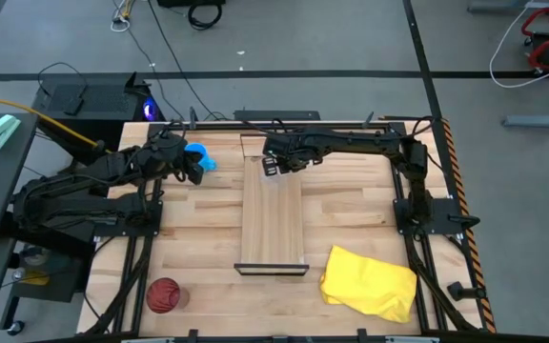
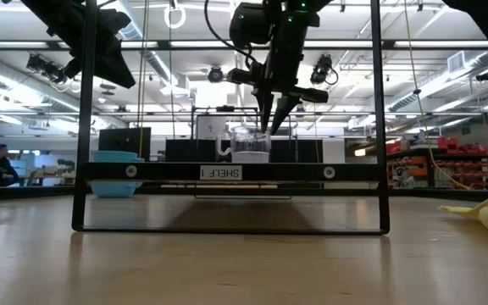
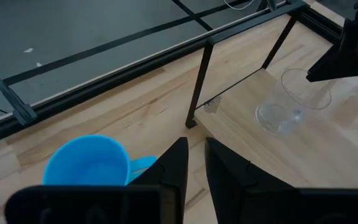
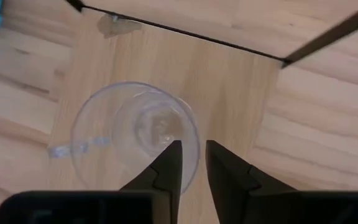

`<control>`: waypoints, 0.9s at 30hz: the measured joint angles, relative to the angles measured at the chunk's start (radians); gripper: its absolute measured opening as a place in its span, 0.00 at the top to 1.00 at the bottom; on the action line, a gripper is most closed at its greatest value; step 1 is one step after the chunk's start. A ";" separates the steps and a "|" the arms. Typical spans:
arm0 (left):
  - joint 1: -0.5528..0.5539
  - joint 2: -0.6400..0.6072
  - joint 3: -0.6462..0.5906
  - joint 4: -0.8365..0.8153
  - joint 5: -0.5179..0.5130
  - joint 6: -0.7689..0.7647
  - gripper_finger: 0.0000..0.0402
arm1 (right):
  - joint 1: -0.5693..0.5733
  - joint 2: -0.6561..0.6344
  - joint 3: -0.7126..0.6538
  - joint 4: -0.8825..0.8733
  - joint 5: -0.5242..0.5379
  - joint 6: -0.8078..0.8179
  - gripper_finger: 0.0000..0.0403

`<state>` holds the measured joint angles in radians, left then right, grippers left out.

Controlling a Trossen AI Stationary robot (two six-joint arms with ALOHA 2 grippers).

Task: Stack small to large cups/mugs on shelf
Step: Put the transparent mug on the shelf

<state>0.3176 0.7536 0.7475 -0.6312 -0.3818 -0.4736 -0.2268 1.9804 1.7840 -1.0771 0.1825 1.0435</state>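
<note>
The small clear cup (image 4: 135,140) stands upright on the far end of the light-wood shelf (image 1: 273,224); it also shows in the low view (image 2: 250,144). My right gripper (image 4: 193,152) points down at it from above, part open at its rim. The blue mug (image 1: 201,155) stands on the table left of the shelf's far end, its handle (image 3: 143,163) toward my left gripper (image 3: 196,149). That gripper is part open and empty, high above the mug. The dark red cup (image 1: 163,295) stands on the table near the near left corner. My right gripper is part open at the clear cup's rim (image 4: 196,138), one finger inside the cup and one outside. The fingers come from above, pointing down. The cup stands upright with its bottom on the shelf.
A crumpled yellow cloth (image 1: 370,283) lies on the table near the right of the shelf's near end. The shelf's dark end brackets (image 2: 83,199) rise from the tabletop. Black frame rails run round the table's edges.
</note>
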 joint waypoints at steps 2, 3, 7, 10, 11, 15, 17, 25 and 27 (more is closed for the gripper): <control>-0.001 0.000 0.000 0.001 0.000 -0.017 0.85 | 0.005 0.000 0.018 0.002 -0.001 -0.035 0.80; -0.003 0.000 0.000 0.003 0.004 -0.020 0.85 | 0.007 0.000 0.030 -0.003 -0.001 -0.059 0.80; -0.027 0.013 0.000 0.057 0.059 -0.024 0.87 | 0.023 -0.026 0.070 -0.024 -0.004 -0.173 0.80; -0.065 0.063 -0.004 0.140 0.112 0.001 0.87 | 0.030 -0.069 0.078 -0.061 0.030 -0.268 0.81; -0.080 0.084 -0.009 0.173 0.116 0.007 0.87 | 0.033 -0.083 0.073 -0.083 0.060 -0.289 0.81; -0.127 0.195 -0.034 0.286 0.120 -0.006 0.86 | 0.033 -0.145 0.047 -0.213 0.149 -0.318 0.81; -0.143 0.257 -0.037 0.313 0.119 -0.023 0.86 | 0.032 -0.182 0.008 -0.219 0.153 -0.337 0.81; -0.155 0.437 -0.037 0.461 0.148 -0.084 0.87 | -0.003 -0.407 -0.475 0.206 -0.041 -0.426 0.86; -0.159 0.462 -0.037 0.480 0.150 -0.098 0.86 | -0.025 -0.464 -0.598 0.383 -0.094 -0.422 0.88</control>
<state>0.1589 1.2152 0.7103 -0.1516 -0.2317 -0.5719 -0.2517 1.5161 1.1857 -0.6937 0.0883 0.6214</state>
